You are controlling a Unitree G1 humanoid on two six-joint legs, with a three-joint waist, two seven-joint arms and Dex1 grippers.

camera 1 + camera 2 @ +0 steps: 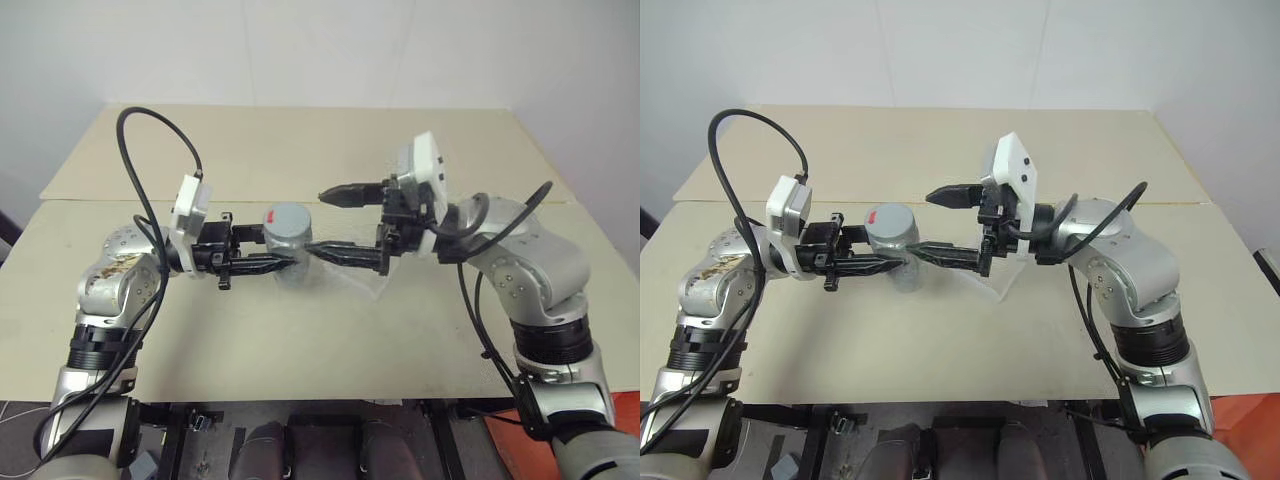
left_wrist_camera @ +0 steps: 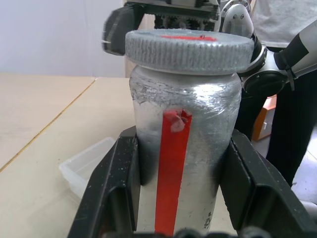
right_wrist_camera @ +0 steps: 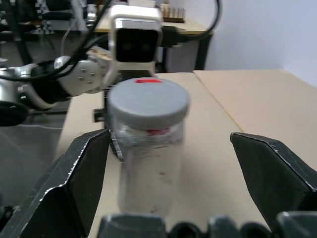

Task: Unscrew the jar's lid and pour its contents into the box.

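The box, a shallow clear plastic tray, lies on the table just beneath and behind the right gripper; from the head views it is mostly hidden by that gripper's lower finger. A person in a white top stands at the near side, seen in the left wrist view. Black cables loop over both arms.

The jar is held upright above the table, with the lid screwed on and its red mark facing up. The left gripper has its fingers clamped shut on the jar's silvery body, one on each side, below the lid. The right gripper's fingers are spread wide and hold nothing; they point at the jar, its tips just short of it.

The table is pale beige, made of two boards with a seam between them, against a white wall.
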